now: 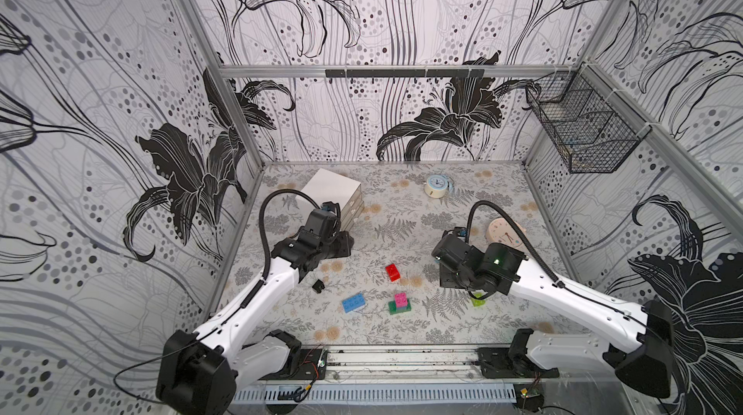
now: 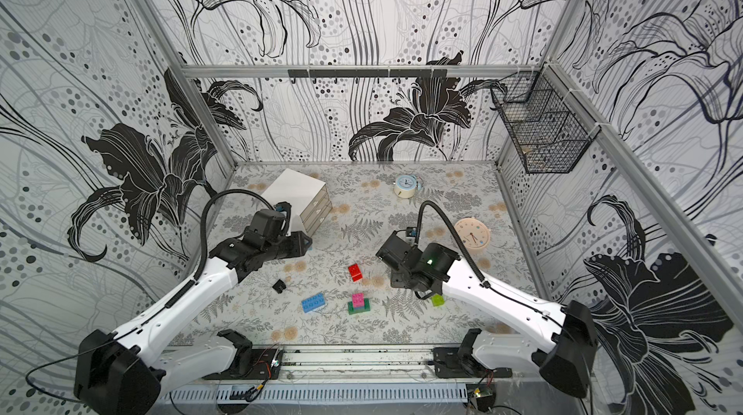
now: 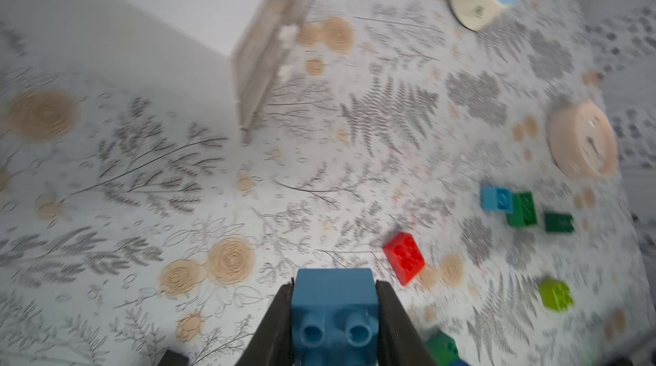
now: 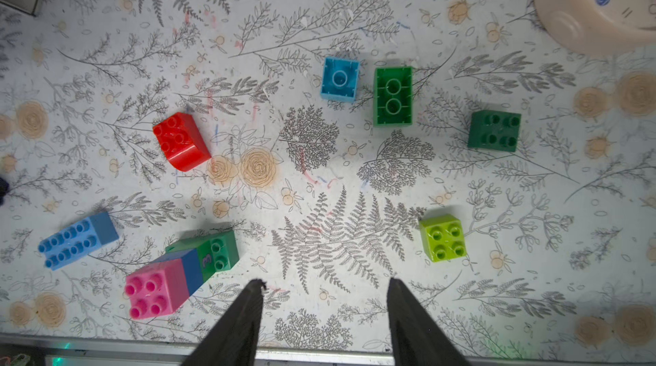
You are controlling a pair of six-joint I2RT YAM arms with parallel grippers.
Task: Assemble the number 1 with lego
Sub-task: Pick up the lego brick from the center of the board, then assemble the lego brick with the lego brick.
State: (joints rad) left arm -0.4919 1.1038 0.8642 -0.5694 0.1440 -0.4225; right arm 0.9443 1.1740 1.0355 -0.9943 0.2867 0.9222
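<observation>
Left gripper (image 3: 335,282): closed on the blue brick (image 3: 333,298); its two flat side walls are clamped, studs left free.
Blue brick, place: held off the desk (image 1: 362,232), well apart from the stack (image 1: 400,302), on the left arm's side and farther back.
Right gripper (image 4: 325,282): jaws parted, nothing between them; hung over bare desk near the stack.
Stack: pink on blue on green, upright.
Long brick (image 1: 354,303): just beside the stack, on the left arm's side.
Red brick (image 1: 393,272): near the stack, behind it.
Lime brick (image 1: 478,301): on the stack's right-arm side, apart from it.
Handling, judged: the bricks are taken to be light, stiff and smooth-walled, so slipping is likely if they are pinched askew. Opposite flat walls should be gripped squarely, and the stack steadied while a brick is pressed on.
</observation>
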